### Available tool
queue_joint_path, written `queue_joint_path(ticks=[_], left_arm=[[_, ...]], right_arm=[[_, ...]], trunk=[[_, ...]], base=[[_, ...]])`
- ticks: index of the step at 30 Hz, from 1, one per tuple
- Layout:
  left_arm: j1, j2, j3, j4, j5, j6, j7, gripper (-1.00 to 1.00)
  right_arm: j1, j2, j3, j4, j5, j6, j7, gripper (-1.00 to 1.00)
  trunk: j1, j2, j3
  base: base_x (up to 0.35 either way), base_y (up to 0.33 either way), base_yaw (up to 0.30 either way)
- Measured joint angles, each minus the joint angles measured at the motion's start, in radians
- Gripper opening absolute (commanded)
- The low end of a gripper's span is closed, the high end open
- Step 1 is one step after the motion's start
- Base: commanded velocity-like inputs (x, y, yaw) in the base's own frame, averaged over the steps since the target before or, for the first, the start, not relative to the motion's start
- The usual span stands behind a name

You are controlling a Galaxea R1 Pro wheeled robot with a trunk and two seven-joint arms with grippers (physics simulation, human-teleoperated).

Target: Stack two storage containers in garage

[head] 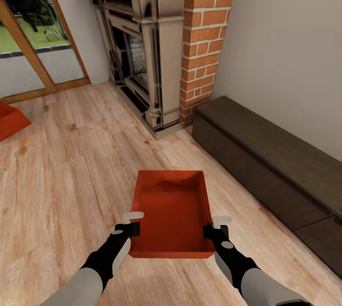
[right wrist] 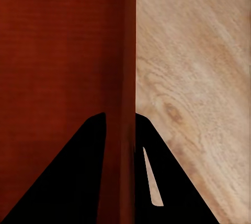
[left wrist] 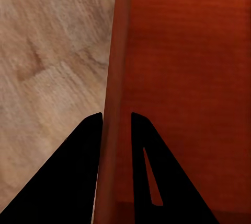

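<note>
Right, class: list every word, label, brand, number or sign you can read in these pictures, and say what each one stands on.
None: no readable text in any view.
The held storage container is plain orange-red.
The second container, brick fireplace and dark bench carry no marks either.

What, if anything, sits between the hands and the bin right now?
Nothing visible. The left hand straddles the container's left wall and the right hand its right wall; both wrist views show a finger on each side of the wall. The second container sits apart, far left.
</note>
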Motion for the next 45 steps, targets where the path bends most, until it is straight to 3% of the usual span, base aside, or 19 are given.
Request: queue_joint_path(ticks=[45], left_arm=[[0.001, 0.001, 0.000, 0.001, 0.007, -0.005, 0.000, -1.00]], right_arm=[[-0.001, 0.001, -0.001, -0.005, 0.013, 0.004, -0.004, -1.00]], trunk=[[-0.173, 0.315, 0.141]], base=[[0.000, 0.000, 0.000]])
